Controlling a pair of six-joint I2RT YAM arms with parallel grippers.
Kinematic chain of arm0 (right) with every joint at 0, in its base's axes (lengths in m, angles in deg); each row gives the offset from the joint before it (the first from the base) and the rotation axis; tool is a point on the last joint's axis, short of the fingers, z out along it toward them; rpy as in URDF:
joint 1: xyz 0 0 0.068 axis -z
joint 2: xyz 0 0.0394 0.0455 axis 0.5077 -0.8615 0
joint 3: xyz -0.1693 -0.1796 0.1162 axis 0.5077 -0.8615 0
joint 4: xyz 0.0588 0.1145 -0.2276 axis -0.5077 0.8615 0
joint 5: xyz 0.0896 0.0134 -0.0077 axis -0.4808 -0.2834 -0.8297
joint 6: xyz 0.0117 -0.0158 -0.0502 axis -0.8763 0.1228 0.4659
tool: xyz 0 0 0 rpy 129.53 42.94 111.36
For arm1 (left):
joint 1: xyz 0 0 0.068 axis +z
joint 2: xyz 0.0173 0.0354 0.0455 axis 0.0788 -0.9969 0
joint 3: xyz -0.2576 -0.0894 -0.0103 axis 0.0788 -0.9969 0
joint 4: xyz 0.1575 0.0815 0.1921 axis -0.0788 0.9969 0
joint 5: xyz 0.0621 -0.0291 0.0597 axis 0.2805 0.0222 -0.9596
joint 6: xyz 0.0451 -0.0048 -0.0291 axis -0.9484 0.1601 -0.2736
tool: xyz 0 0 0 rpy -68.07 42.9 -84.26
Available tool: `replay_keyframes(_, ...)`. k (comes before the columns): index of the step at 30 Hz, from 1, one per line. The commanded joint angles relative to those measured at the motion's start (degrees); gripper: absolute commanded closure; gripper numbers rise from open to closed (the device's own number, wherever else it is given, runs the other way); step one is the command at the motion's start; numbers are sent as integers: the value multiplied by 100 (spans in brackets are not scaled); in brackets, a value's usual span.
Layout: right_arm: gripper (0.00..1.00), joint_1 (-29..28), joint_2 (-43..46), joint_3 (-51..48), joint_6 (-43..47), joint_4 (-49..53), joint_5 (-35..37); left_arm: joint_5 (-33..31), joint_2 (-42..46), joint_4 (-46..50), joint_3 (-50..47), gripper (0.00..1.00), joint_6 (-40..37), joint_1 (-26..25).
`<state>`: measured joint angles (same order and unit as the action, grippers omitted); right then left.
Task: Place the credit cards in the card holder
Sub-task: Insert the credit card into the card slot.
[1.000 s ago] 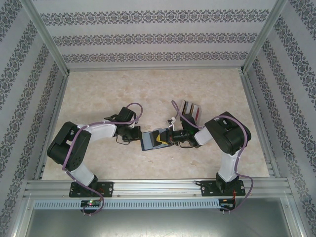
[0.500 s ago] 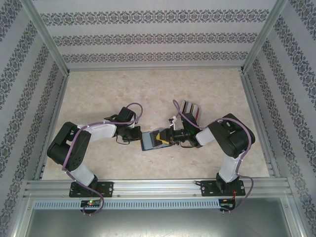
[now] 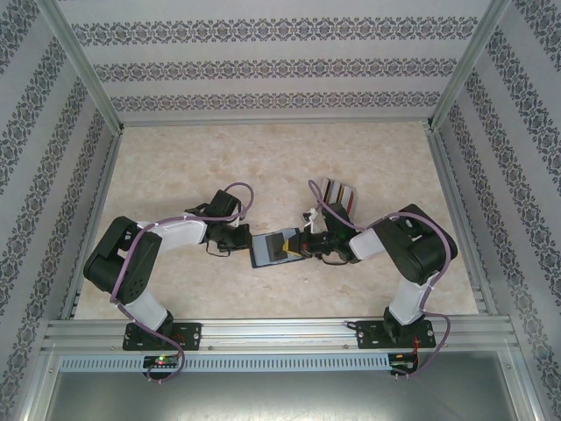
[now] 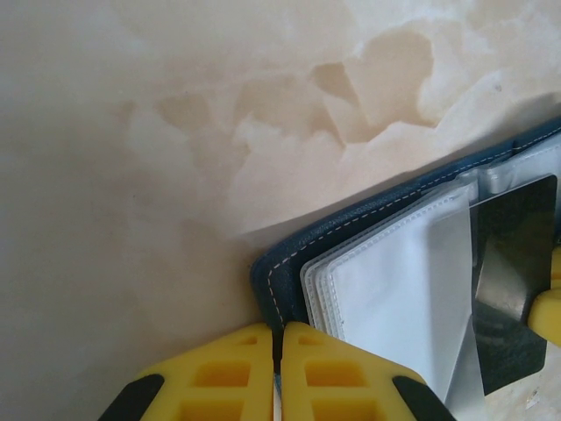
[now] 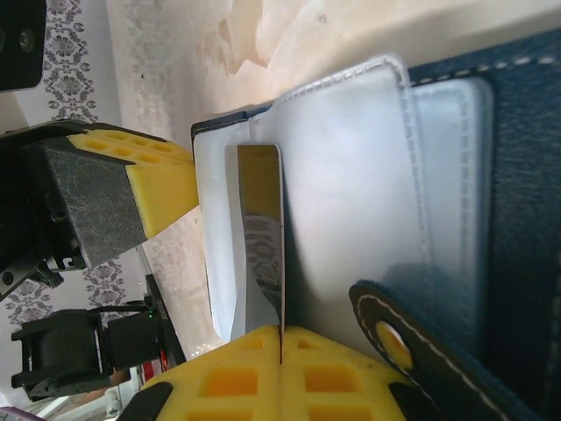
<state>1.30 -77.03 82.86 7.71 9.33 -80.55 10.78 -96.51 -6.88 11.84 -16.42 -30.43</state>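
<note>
Card holder [image 3: 268, 252]: lies open on the marbled table [image 3: 175, 167], at the centre of the overhead view, between the two arms.
Holder edges: the navy cover with pale stitching rounds a corner low in the left wrist view. Clear sleeves [image 4: 394, 281] are stacked just inside that edge.
Left gripper [image 4: 280, 342]: the yellow jaws are pressed together at the bottom centre of its wrist view. They nip the holder's stitched corner, which runs down into the seam between them.
Right gripper [image 5: 280, 340]: the jaws are closed narrow at the bottom of its wrist view, pinched on a credit card [image 5: 261, 237].
Credit card: seen nearly edge-on in the right wrist view, it stands in the sleeves and its near edge runs straight into the jaw seam. In the left wrist view it shows a dark face at the right edge of the frame.
Snap tab [image 5: 394, 326]: it folds over at the lower right of the right wrist view, just beside the right jaw.
Clear rack [image 3: 328, 188]: it stands up and to the right of the holder in the overhead view, near the right arm's wrist, with other credit cards [image 3: 344, 198] upright in it.
Open room: bare marbled surface runs from the holder to the far rail and to the left rail. The patterned walls [image 3: 263, 66] stand well apart from both grippers. The tightest spot is between the right wrist and the rack.
</note>
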Motion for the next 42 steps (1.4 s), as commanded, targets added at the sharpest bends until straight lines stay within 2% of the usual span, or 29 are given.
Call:
replay_keyframes(1,97,-212,-209,108,-4,191,246,-695,-176,32,-154,91,-131,22)
replay_keyframes(5,97,-386,-287,239,-164,118,291,-755,-78,-32,-231,89,-29,17)
replay_keyframes(9,91,-557,-396,334,-249,57,407,-756,-58,-1,-201,89,-13,14)
replay_keyframes(12,83,-548,-349,360,-174,222,462,-762,-9,-13,-226,87,22,14)
replay_keyframes(18,78,-377,0,181,46,576,605,-745,-38,85,-151,87,-48,14)
replay_keyframes(23,94,-365,-52,180,45,548,534,-701,-133,38,-126,88,-74,21)
replay_keyframes(26,99,-420,-193,227,-119,336,466,-679,-139,31,-139,88,-57,16)
replay_keyframes(36,100,-458,-223,305,-306,234,667,-679,-108,-40,-222,89,-65,21)
replay_keyframes(42,100,-668,-301,462,-472,103,754,-660,2,-127,-295,84,30,16)
